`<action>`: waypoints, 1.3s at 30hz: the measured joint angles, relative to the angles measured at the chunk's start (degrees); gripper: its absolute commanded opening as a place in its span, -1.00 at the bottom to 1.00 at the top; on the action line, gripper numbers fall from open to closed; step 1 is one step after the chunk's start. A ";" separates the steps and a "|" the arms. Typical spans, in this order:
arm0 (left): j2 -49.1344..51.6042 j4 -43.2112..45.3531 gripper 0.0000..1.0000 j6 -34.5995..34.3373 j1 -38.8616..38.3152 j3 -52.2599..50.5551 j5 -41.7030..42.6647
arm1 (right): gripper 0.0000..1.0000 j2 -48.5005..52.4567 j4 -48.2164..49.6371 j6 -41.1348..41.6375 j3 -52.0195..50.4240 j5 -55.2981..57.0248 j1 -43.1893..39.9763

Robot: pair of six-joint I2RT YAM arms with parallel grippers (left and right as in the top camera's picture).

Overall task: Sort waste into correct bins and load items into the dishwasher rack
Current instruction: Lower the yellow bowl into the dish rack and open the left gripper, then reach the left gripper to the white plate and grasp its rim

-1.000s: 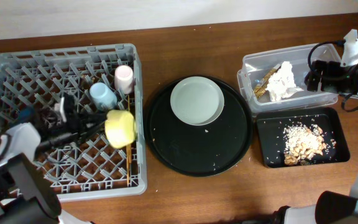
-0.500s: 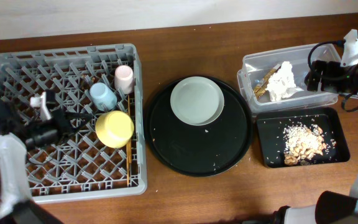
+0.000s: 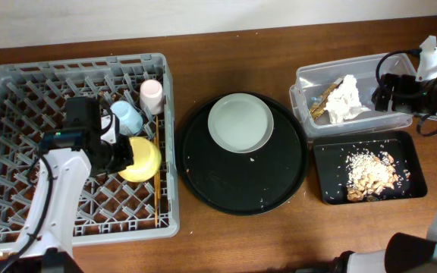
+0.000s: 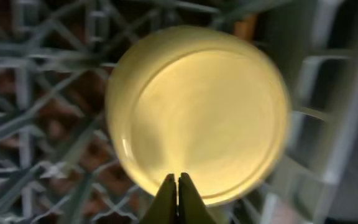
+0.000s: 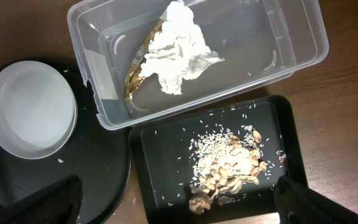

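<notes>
On the left side of the top picture sat the grey dishwasher rack (image 3: pixel 21 83). My left gripper (image 4: pixel 179 186) hung over it. Its two tips were pressed together, and I think it held nothing. Right under it was the yellow bowl (image 4: pixel 197 112), upside down in the rack near the right wall. Just above the bowl in the top picture were the blue cup (image 3: pixel 127 116) and the pink cup (image 3: pixel 151 95), both in the rack too. So three items looked done.

In the middle, the pale plate (image 3: pixel 240 123) lay on the big round tray (image 3: pixel 226 189). It was not in the rack yet, so that job was left.

On the right, the napkin (image 5: pixel 178 46) and the wrapper (image 5: pixel 135 71) were in the clear tub (image 5: pixel 291 37). The food scraps (image 5: pixel 229 168) were in the flat black tray (image 5: pixel 160 162) below it. The waste looked sorted. My right gripper (image 5: pixel 179 202) was wide open and empty.

Some small crumbs stayed on the round tray. I could not find the chopsticks for sure. A thin brown line (image 3: pixel 158 196) by the rack's right wall might be them. My arm hid part of the rack.
</notes>
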 measured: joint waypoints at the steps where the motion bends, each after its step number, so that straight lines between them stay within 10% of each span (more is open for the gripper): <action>1: 0.37 -0.09 -0.92 -0.90 0.00 0.00 -2.93 | 0.97 0.00 0.00 -0.02 0.00 0.00 0.00; 6: 0.35 -3.48 -0.73 -3.93 -0.04 1.40 -9.79 | 0.97 0.00 0.02 -0.02 0.00 0.00 0.00; 11: -5.77 -1.46 0.34 -4.79 -6.62 13.14 -4.26 | 0.97 0.00 -0.02 -0.04 0.00 0.00 0.00; 22: 11.45 29.03 0.31 -5.01 -41.22 17.31 -0.09 | 0.97 0.00 -0.09 -0.04 0.04 0.00 0.00; 32: 34.80 45.31 0.15 -5.03 -44.26 17.27 -0.35 | 0.97 0.04 -0.02 -0.07 0.11 0.00 0.00; 39: 37.70 44.96 -0.44 -4.98 -44.96 17.31 -2.54 | 0.97 0.04 0.00 -0.04 0.11 0.00 0.00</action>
